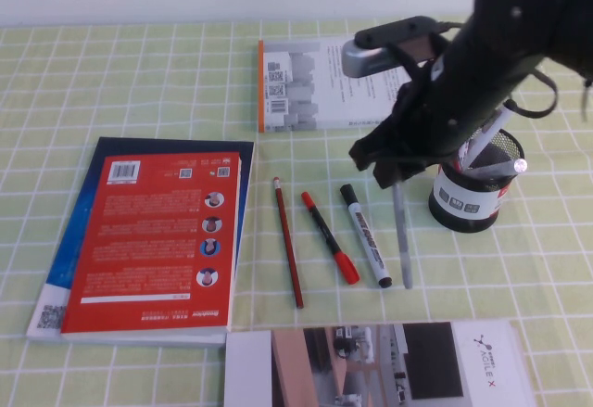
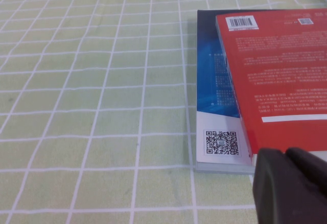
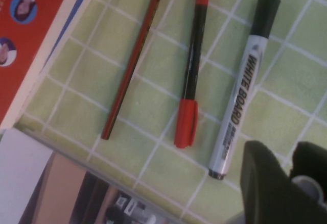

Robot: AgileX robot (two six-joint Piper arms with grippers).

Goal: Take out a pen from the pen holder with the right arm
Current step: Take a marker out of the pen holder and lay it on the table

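At the left, the left gripper [image 2: 286, 155] is out of the high view; we cannot tell its state. A pencil [image 1: 287, 240], red pen [image 1: 329, 237] and marker [image 1: 365, 235] lie on the green checked cloth [image 1: 139, 82]. Just right of them, the right gripper [image 1: 394, 177] pinches a grey pen [image 1: 401, 235], its long axis 12 to 6 and its free end toward 6. The pen holder [image 1: 471, 196] stands at its 3 o'clock. Bare cloth lies beyond, toward the right edge.

a slim grey pen [image 1: 400, 235], clamped at one end, hangs just beside the upright black mesh pen holder [image 1: 468, 205].
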